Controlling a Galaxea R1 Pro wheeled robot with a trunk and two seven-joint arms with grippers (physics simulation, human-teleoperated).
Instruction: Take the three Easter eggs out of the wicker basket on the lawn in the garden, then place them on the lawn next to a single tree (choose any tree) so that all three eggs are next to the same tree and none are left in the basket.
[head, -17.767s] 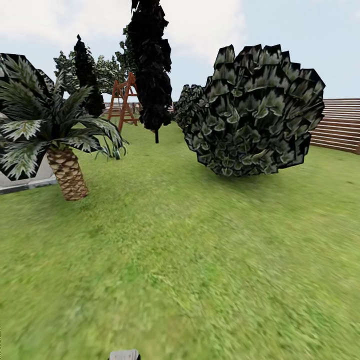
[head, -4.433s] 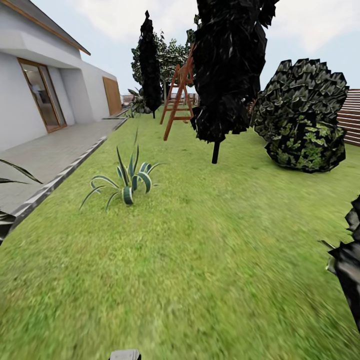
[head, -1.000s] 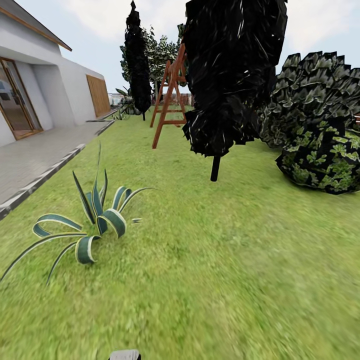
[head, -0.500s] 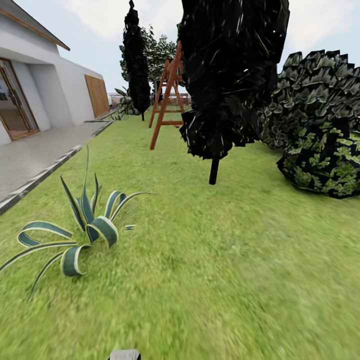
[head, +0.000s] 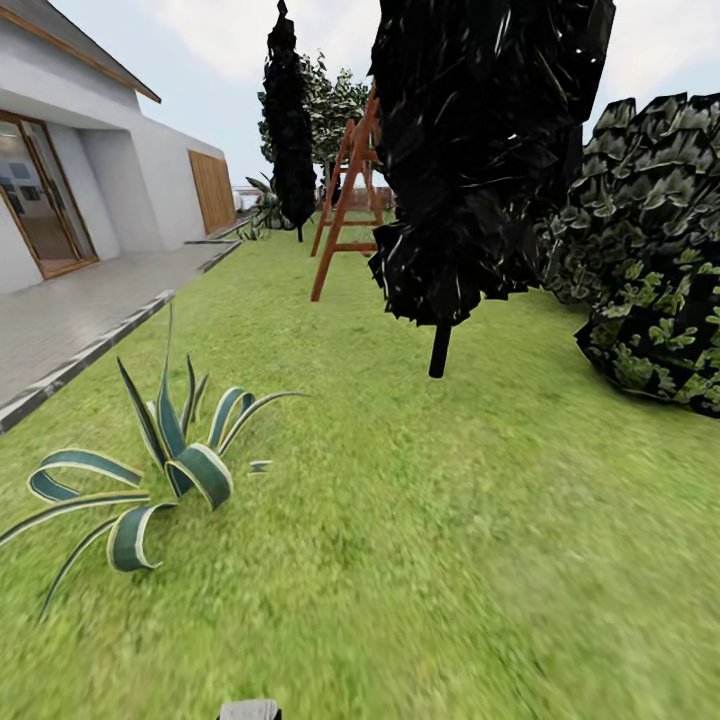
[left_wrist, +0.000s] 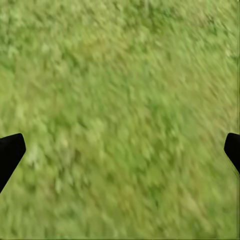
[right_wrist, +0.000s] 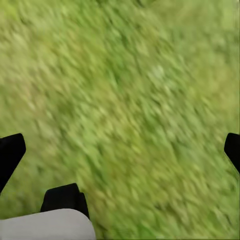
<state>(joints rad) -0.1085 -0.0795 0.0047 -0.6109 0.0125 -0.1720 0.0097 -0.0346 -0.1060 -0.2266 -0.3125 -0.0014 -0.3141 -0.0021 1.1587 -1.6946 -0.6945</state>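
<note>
Lawn (head: 400, 560) is the one task thing I have on screen; from the head camera I see no basket and no eggs, so I judge I am on my way across the garden looking for them. In that view a striped agave (head: 170, 470) sits low at my left. A dark-leaved tree (head: 480, 150) on a thin trunk stands ahead, with a red wooden ladder (head: 345, 190) beyond it and a big shrub (head: 650, 250) at the right. House (head: 70, 170) and paved patio (head: 70, 310) run along the left.

On the left wrist camera, the left gripper (left_wrist: 120, 155) points down at blurred grass, its fingertips (left_wrist: 10, 152) spread to opposite edges with nothing between them. I judge it is carried wide, ready for a pickup.

On the right wrist camera, the right gripper (right_wrist: 120, 155) is the same: spread apart over grass, empty.
</note>
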